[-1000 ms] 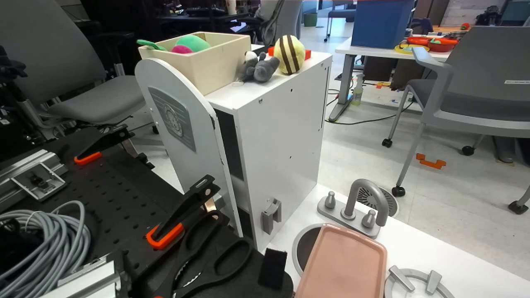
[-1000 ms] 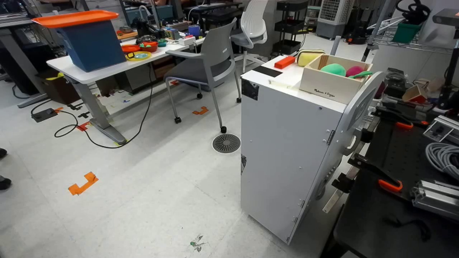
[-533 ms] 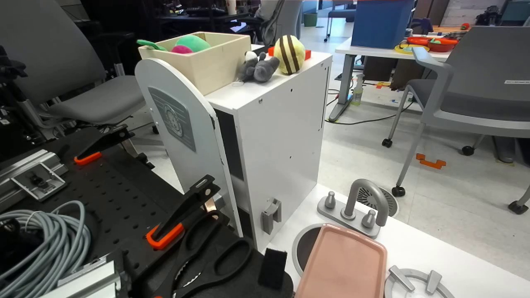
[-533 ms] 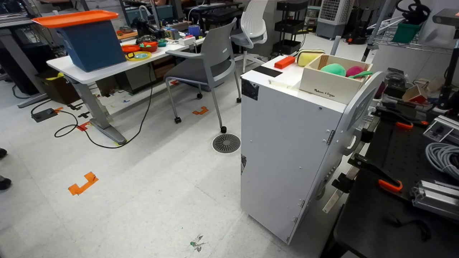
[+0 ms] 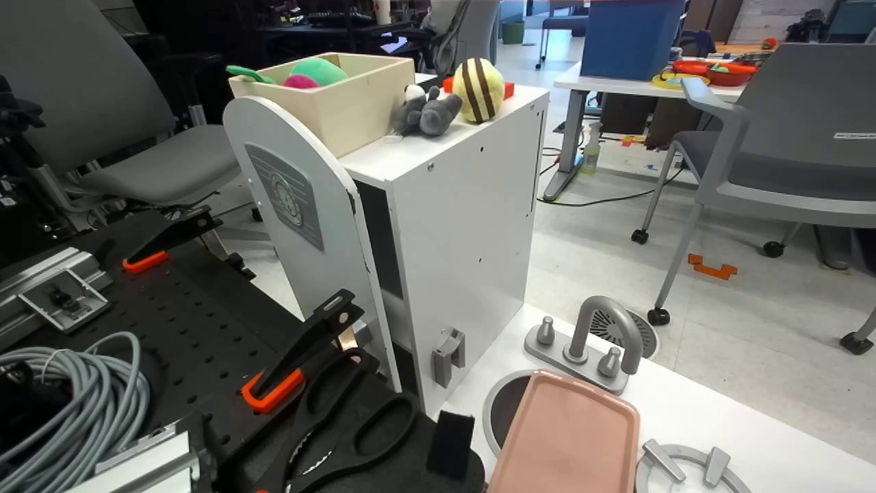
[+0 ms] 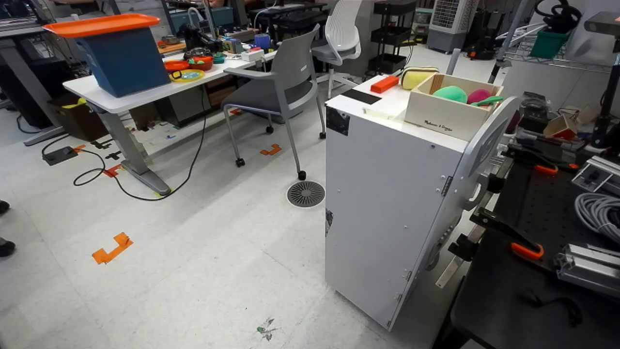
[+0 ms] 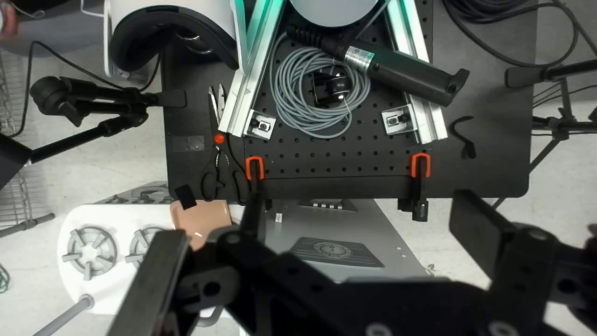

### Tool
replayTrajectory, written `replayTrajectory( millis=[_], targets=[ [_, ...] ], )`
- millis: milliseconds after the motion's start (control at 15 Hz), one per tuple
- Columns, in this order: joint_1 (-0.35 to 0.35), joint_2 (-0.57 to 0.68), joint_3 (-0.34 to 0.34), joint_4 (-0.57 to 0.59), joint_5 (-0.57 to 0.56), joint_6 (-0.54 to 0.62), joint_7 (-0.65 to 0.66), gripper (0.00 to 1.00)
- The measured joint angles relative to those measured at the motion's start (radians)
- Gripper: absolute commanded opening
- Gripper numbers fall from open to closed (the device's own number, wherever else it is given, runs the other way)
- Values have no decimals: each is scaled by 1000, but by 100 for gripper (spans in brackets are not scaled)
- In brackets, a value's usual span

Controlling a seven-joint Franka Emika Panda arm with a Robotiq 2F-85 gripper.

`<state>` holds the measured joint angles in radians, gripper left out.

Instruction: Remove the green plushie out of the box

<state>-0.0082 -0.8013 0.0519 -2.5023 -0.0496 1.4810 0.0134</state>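
Green toy (image 5: 319,71) in the cream box (image 5: 366,103) on the white cabinet (image 5: 458,212)
We see the gripper (image 7: 319,233) in the wrist view, jaws spread apart.

the box (image 5: 363,106) is open at the top, so the green plushie (image 5: 320,70) could be reached from straight above, though room beside it is narrowed by a pink piece (image 6: 478,96). one side of the box is barred by the arched door panel (image 5: 337,241); another is hemmed in by a grey plush (image 5: 432,115), with a striped plush (image 5: 478,90) just beyond. in an exterior view, the cabinet top (image 6: 392,100) is exposed between the box and a black patch (image 6: 361,96). in the wrist view, the gripper (image 7: 322,228) is spread wide, and the edge of the table (image 7: 345,187) is crossed by two clamps (image 7: 420,184).
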Motion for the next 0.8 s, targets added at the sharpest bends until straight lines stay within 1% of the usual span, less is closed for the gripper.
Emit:
replayTrajectory(
  millis=[133, 333, 533, 800],
  targets=[
    [-6, 5, -7, 1, 0, 20, 23, 100],
    [-36, 34, -30, 13, 0, 88, 74, 100],
    [-73, 90, -59, 46, 1, 164, 106, 100],
    [-104, 171, -89, 99, 1, 210, 117, 100]
  ],
)
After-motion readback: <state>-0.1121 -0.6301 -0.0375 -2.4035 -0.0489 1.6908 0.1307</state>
